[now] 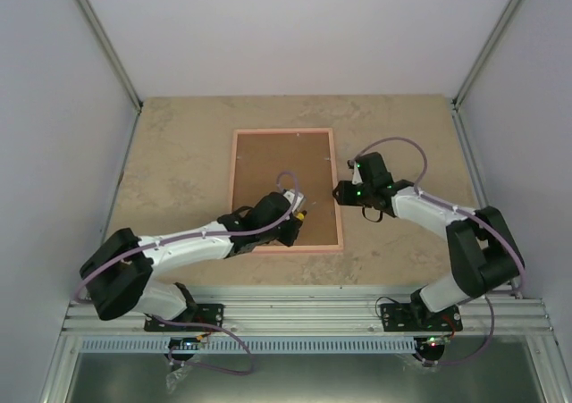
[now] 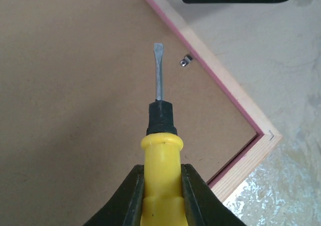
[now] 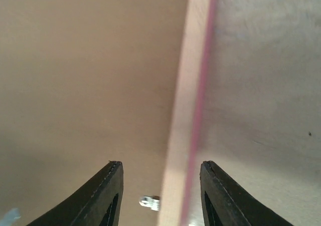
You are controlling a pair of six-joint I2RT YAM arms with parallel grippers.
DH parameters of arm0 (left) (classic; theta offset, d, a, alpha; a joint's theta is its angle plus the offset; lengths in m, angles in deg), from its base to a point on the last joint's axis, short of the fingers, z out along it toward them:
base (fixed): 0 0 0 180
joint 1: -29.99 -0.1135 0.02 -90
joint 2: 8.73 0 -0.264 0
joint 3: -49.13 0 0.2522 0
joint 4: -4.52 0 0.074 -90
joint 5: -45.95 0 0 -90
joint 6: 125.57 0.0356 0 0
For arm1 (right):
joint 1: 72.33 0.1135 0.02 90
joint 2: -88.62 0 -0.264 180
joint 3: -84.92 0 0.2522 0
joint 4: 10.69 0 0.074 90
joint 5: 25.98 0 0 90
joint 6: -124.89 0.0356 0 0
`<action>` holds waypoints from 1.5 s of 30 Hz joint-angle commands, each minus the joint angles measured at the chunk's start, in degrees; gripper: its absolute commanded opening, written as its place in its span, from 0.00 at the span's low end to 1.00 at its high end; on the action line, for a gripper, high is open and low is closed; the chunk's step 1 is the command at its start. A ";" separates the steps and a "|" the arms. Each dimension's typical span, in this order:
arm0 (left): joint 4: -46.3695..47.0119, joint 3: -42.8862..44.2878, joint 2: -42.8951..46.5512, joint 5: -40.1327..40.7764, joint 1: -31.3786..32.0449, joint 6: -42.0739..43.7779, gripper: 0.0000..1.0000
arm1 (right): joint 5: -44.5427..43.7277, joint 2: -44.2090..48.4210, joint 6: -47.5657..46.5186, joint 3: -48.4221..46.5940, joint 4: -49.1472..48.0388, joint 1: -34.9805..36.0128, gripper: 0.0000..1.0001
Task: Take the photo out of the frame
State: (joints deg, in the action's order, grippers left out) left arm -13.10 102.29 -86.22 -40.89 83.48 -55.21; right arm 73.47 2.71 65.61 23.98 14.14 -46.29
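We find the frame point(image 1: 234, 188) lying face down at the middle of the desk point(image 1: 179, 153), its long sides running from the near edge toward the far edge. Its brown backing board point(image 1: 268, 166) faces up. The photo is not visible; we judge it sits beneath that board.

The left claw point(image 2: 161, 172) is clenched on the yellow handle of a screwdriver point(image 2: 160, 151), over the part of the frame nearest the desk's near edge. The flat blade point(image 2: 158, 70) points across the board, its tip just beside a small metal tab point(image 2: 185, 61) but apart from it. We cannot tell whether the blade touches the board.

The right claw point(image 3: 161, 165) is released, its fingers spread to either side of the rail that faces the desk's right edge.

We judge the step in hand to be freeing that tab.
- The tip should go under the tab and lever it clear at a shallow angle, so it does not gouge the board.
- The right claw should bear down on the rail, or the frame may slide.
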 commanded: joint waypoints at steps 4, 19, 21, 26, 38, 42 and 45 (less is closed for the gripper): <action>-1.56 3.65 -6.58 -3.09 0.03 2.16 0.00 | -3.28 -5.83 -5.62 0.02 0.61 0.46 0.42; 0.46 6.67 -13.53 -10.58 0.67 2.92 0.00 | -2.37 -10.25 -5.72 0.14 -2.14 1.73 0.27; 0.40 7.18 -14.25 -10.77 0.88 2.75 0.00 | -2.17 -10.16 -5.45 0.31 -2.49 1.75 0.24; 0.34 9.01 -16.45 -10.68 1.25 1.60 0.00 | -1.57 -10.07 -4.60 0.64 -2.98 1.95 0.17; 0.53 11.86 -19.48 -8.24 1.44 -1.55 0.00 | -0.91 -10.33 -1.18 1.34 -3.51 2.48 0.04; 0.69 12.37 -20.20 -7.42 1.39 -2.82 0.00 | -0.99 -10.12 -0.45 1.60 -3.63 2.52 0.03; 1.37 12.63 -20.65 -7.17 1.44 -3.65 0.00 | -0.96 -9.98 -0.32 1.65 -3.70 2.52 0.02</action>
State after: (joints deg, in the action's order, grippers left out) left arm -13.23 113.24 -105.72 -49.32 84.49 -56.98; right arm 70.98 -6.71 64.25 24.41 11.17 -44.32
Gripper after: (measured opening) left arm 0.168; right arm 0.170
